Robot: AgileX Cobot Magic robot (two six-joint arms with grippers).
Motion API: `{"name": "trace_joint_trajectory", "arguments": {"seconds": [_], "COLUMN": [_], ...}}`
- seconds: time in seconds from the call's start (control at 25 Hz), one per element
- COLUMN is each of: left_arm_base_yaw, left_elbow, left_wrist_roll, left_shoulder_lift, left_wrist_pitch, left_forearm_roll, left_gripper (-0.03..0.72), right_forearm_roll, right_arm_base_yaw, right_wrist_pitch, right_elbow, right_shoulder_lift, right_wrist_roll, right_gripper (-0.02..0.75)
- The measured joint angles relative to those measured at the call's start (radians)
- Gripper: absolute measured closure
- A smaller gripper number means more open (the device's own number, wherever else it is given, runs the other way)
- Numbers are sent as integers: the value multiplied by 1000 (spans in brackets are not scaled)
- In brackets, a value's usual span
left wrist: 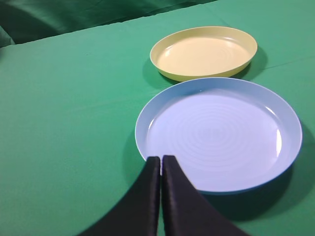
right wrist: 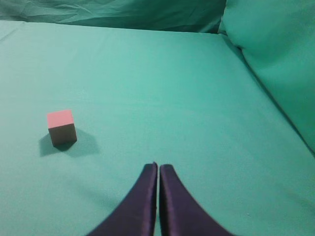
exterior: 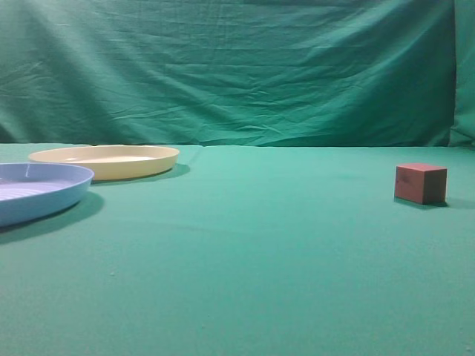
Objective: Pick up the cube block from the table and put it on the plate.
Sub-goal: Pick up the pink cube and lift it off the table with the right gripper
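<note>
The small reddish-brown cube block (exterior: 421, 183) sits on the green table (exterior: 252, 252) at the right; it also shows in the right wrist view (right wrist: 61, 127), left of and beyond my right gripper (right wrist: 158, 166), which is shut and empty. The pale yellow plate (exterior: 105, 161) lies at the far left; in the left wrist view (left wrist: 204, 52) it lies beyond the blue plate. My left gripper (left wrist: 161, 159) is shut and empty, its tips over the near rim of the blue plate. Neither gripper shows in the exterior view.
A light blue plate (exterior: 37, 190) lies at the left edge, in front of the yellow plate; it also shows in the left wrist view (left wrist: 219, 132). A green cloth backdrop (exterior: 237, 70) rises behind the table and folds up at the right (right wrist: 275, 54).
</note>
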Motion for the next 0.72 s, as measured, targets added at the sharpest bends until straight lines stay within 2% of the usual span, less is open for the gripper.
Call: {"name": "trace_joint_trajectory", "arguments": {"seconds": [0.72], "left_arm_base_yaw": [0], "left_elbow": [0], "left_wrist_roll": [0], "left_shoulder_lift": [0], "left_wrist_pitch": [0], "left_forearm_roll": [0], "left_gripper": [688], "right_forearm_roll": [0], "right_arm_base_yaw": [0], "right_wrist_pitch": [0], "right_elbow": [0], "right_shoulder_lift": [0], "right_wrist_roll": [0], "right_gripper": [738]}}
